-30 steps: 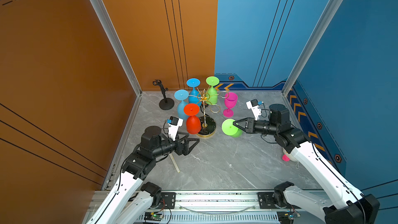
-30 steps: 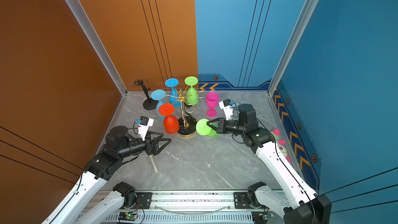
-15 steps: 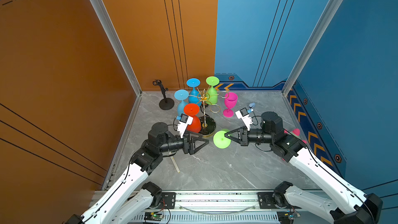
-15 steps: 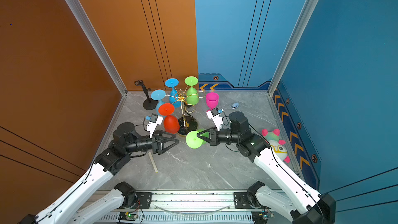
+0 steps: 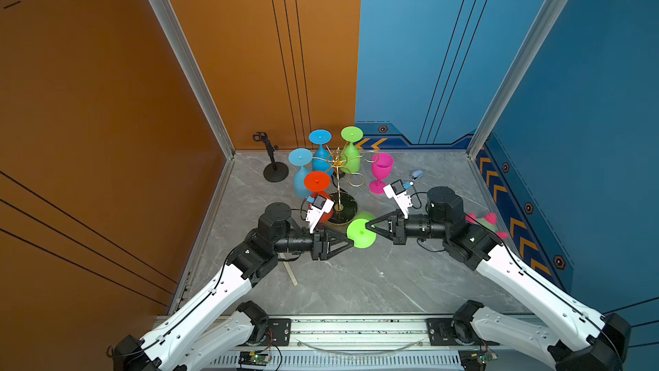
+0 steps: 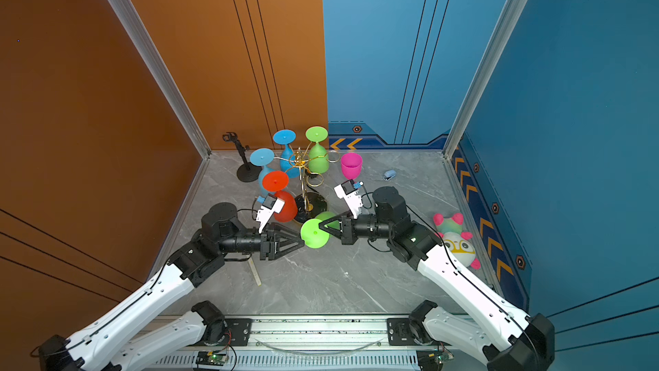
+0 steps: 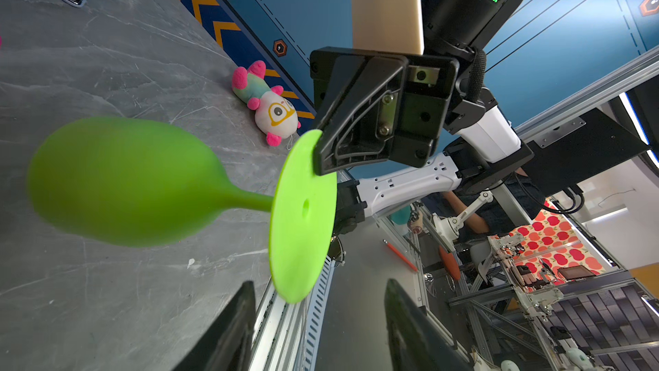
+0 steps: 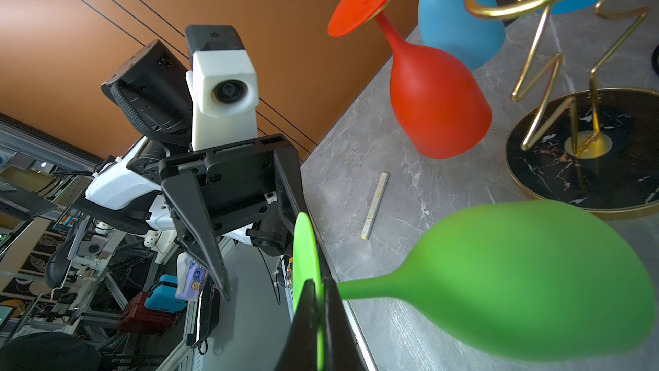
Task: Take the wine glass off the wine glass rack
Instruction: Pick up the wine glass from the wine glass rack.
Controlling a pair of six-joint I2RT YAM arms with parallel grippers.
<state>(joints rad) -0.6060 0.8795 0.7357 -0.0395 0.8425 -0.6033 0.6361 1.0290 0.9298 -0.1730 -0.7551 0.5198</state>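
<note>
my right hand (image 5: pixel 367 225): clamped on foot rim of green wine glass (image 5: pixel 362 236) | my left hand (image 5: pixel 351 241): fingers apart, straddling the foot's opposite edge | glass: sideways, off wine glass rack (image 5: pixel 338 163), near its base

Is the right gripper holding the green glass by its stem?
No: in the left wrist view the right gripper pinches the foot rim of the green glass, not its stem.

overhead pair, wrist views seemingly close
</note>
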